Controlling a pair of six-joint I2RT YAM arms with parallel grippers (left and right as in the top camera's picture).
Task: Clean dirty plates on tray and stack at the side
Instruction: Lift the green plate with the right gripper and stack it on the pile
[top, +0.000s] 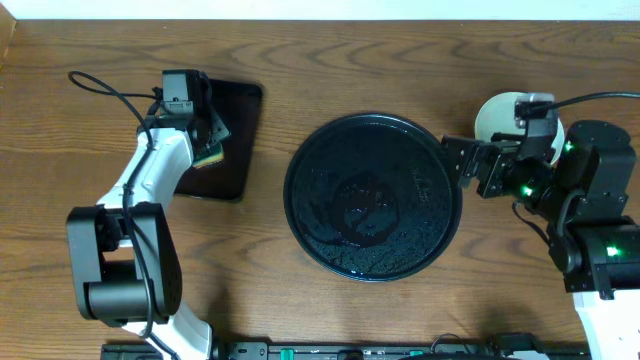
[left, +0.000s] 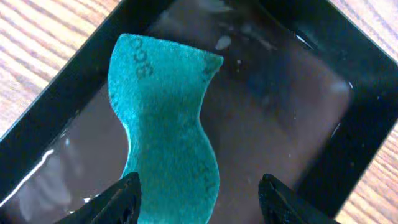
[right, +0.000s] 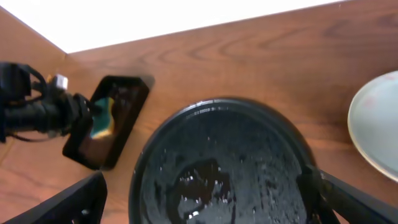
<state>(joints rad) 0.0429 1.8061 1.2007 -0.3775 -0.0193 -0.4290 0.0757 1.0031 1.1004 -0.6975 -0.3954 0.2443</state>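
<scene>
- Black and glossy, the tray (top: 373, 195) sits mid-table with no plate on it, only water pooled on its floor.
- Just off its rim at 2 o'clock lie the plates (top: 497, 113), pale and partly under the right arm. We cannot tell how many are stacked there.
- Our right gripper (right: 208, 205) hangs over the tray's 3 o'clock edge, fingers spread wide with nothing between them.
- Our left gripper (left: 199, 202) is over the rectangular tray (left: 360, 56), which lies at 10 o'clock of the round one.
- Its fingers are parted too. The green sponge (left: 165, 118) lies flat on the wet floor there, its lower end beside one finger but not pinched.
- We judge the wiping and stacking done or nearly so, and the step in hand looks like parking the sponge.
- Next, we think the left gripper should rise straight up so that it does not drag the sponge along.
- The right arm should draw back gently, since the plates sit just beside it and a nudge could shift them.
</scene>
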